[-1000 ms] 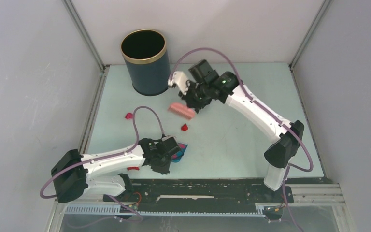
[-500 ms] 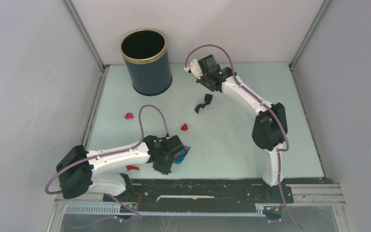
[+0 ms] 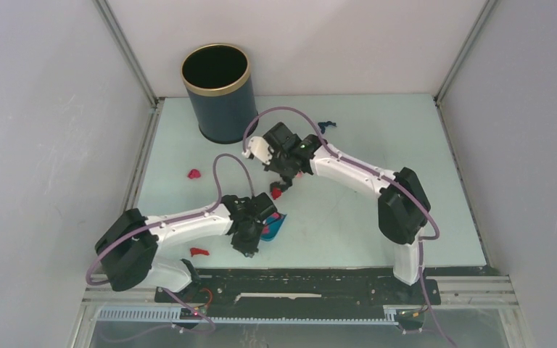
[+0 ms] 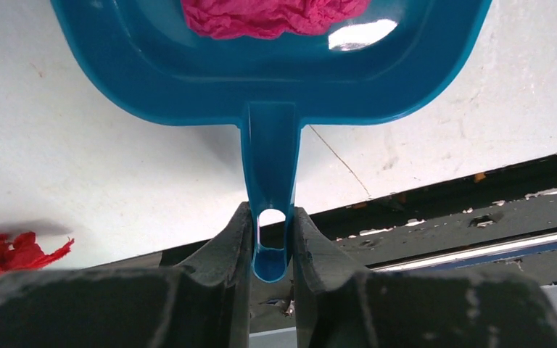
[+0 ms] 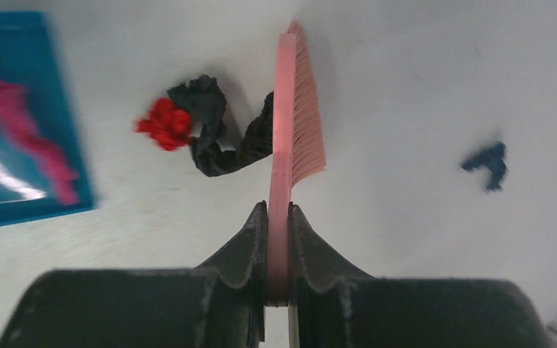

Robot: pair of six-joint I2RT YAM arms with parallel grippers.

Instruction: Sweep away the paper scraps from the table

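My left gripper (image 3: pixel 259 230) (image 4: pixel 271 239) is shut on the handle of the blue dustpan (image 3: pixel 275 226) (image 4: pixel 275 87), which lies flat on the table (image 3: pixel 355 217) with a pink scrap (image 4: pixel 268 14) inside. My right gripper (image 3: pixel 288 174) (image 5: pixel 278 225) is shut on the pink hand brush (image 5: pixel 294 109). Its bristles rest against a black scrap (image 5: pixel 214 138) that touches a red scrap (image 3: pixel 276 192) (image 5: pixel 165 125), just short of the dustpan's mouth (image 5: pixel 14 123). Other scraps lie loose: red (image 3: pixel 194 174), red (image 3: pixel 200 251) (image 4: pixel 7 254), dark blue (image 3: pixel 326 125) (image 5: pixel 487 163).
A dark blue round bin (image 3: pixel 216 94) with a gold rim stands open at the back left of the table. White walls and grey rails close the table on three sides. A black rail (image 3: pixel 312 279) runs along the near edge.
My right arm has swung from the back of the table down toward the dustpan, pushing the black scrap against the red one. The left arm and dustpan have shifted slightly.
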